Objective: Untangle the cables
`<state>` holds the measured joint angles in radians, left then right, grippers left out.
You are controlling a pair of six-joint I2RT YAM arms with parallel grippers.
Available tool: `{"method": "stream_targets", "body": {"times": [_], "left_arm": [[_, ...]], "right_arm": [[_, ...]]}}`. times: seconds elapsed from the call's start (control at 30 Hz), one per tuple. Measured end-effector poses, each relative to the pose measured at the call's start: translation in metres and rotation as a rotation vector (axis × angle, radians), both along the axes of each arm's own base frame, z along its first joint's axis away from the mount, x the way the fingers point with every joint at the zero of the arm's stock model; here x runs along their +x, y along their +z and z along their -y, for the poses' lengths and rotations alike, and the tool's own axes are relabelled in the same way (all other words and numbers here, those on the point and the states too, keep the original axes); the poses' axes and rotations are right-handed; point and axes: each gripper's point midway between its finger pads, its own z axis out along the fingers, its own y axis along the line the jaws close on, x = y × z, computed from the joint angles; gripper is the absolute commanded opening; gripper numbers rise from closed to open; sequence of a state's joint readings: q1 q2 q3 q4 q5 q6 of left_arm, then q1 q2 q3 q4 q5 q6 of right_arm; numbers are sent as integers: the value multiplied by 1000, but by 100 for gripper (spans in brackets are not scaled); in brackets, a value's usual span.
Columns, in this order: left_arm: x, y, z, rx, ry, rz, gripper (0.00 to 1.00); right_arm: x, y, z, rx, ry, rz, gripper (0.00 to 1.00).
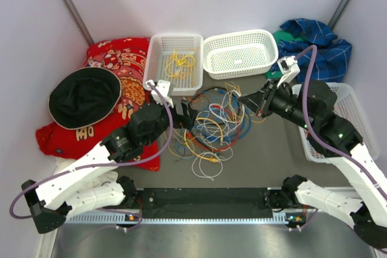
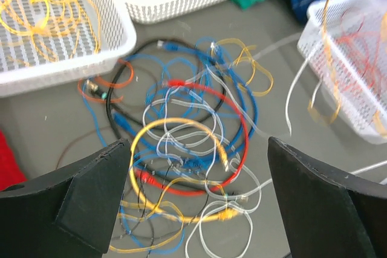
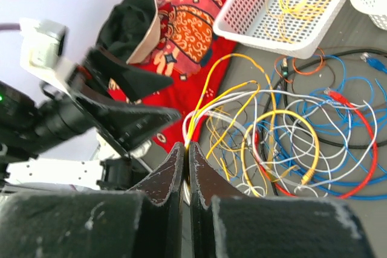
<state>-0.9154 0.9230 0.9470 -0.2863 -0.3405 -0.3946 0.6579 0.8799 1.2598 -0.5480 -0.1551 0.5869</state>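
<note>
The cables (image 1: 208,126) are lying in 1 tangled heap on the middle of the grey bench (image 1: 260,158), between the 2 arms and just in front of 2 white baskets. Blue, red, yellow, white, orange and black loops are crossing over one another there, several ending in small connectors.

The left claw (image 2: 198,152) is hovering over the near left side of the heap with its fingers (image 2: 91,191) spread wide apart and nothing between them but the wires below.

The right claw (image 3: 186,147) is closed tight at the right edge of the heap, its tips pinching yellow and white strands that are rising out of the tangle up to the fingertips.

The left basket (image 1: 156,58) is holding a bundle of yellow wires (image 1: 181,60); the middle basket (image 1: 210,52) beside it is showing only its mesh floor. A 3rd basket (image 1: 349,98) is sitting at the right edge of the bench, under the right arm. At the left, a black hat (image 1: 84,96) is resting on a red patterned cloth (image 1: 118,52), and a blue plaid cloth (image 1: 320,43) is bunched in the far right corner.
</note>
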Motion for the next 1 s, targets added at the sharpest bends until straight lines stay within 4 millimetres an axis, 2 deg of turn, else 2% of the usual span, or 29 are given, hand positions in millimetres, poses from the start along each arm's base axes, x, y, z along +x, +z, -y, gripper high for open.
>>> {"method": "stream_targets", "body": {"times": [0.2,0.43,0.57,0.83,0.93,1.0], "left_arm": [[6,16,10,-80,-14,62,99],[11,14,46,-155,-123,97,99],[14,26,66,-203,-190,151,99],[30,41,95,-189,-252,249,98],[36,50,98,-191,-251,289,94],[40,55,99,-198,-248,308,87]], "right_arm": [[-7,-10,1,-35,26,-23,0],[-16,-8,2,-29,58,-24,0],[-21,-6,2,-24,71,-21,0],[-25,-4,1,-18,91,-20,0],[-26,-5,0,-16,99,-21,0],[-27,-4,0,-16,104,-21,0]]}}
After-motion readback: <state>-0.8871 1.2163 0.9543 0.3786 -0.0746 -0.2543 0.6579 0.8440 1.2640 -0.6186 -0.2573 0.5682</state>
